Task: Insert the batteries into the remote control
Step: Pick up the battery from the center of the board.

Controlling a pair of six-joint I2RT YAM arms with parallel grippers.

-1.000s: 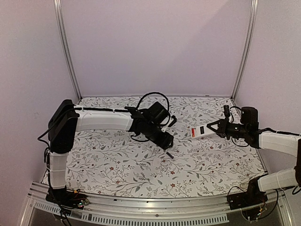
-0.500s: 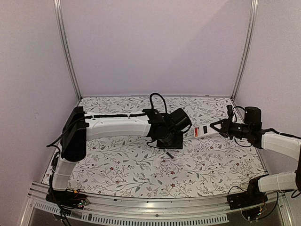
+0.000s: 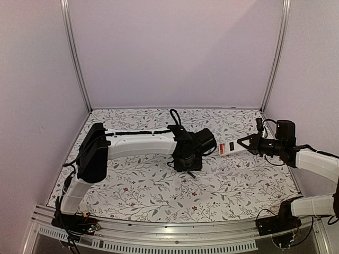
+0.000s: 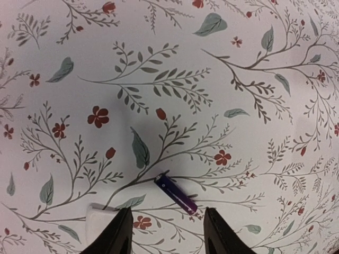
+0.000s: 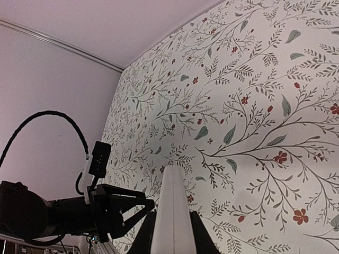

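Battery [image 4: 176, 194] just ahead of my spread left gripper [image 4: 166, 211], lying slantwise.
Low in the left wrist frame it sits just above the gap between my parted fingers [image 4: 119, 230], long axis running upper left to lower right; I judge a wrist turn is needed to straddle it. A small white piece [image 4: 100, 217] crowds the lower-left finger. My right gripper [image 3: 248, 144], mid-right of the top view, pinches the remote control [image 3: 228, 147].

The right pincer [image 5: 172, 225] clamps the remote control [image 5: 174, 193] edge-on over the floral cloth [image 5: 254, 106], the left pincer [image 5: 139, 207] spread nearby.
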